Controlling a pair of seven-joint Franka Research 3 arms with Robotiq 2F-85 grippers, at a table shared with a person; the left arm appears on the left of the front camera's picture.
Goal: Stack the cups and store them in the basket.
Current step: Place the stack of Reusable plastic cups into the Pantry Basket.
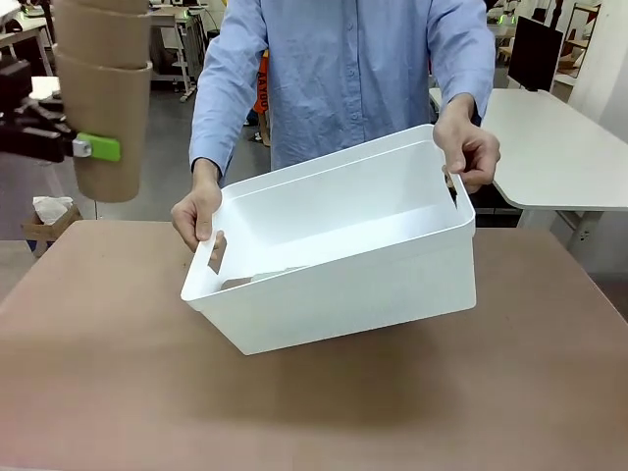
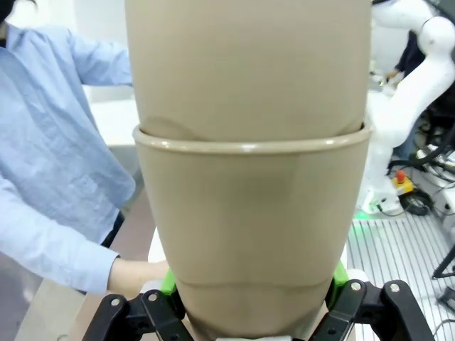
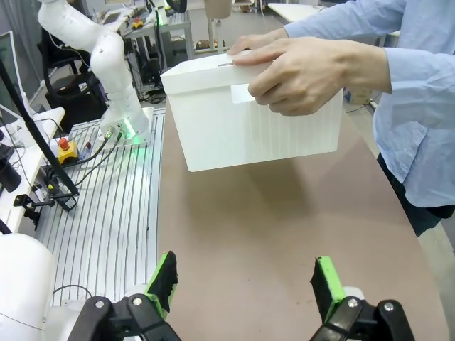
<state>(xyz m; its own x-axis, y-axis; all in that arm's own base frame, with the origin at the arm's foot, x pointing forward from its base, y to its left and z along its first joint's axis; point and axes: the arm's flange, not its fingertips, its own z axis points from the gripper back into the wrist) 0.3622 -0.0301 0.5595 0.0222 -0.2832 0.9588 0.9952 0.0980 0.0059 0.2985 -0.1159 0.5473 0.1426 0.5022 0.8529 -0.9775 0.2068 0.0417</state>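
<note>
Above table [image 1: 98, 392], left tool [image 1: 83, 147] grips stacked cups [image 1: 103, 98]; basket [image 1: 343, 285] rightward.

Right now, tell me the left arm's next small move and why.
Probably carry the stacked cups rightward toward the basket. The left gripper is shut on the bottom tan cup, up at the table's left edge, while the person's hands hold the basket tilted with its opening facing the robot, something visible inside.
</note>
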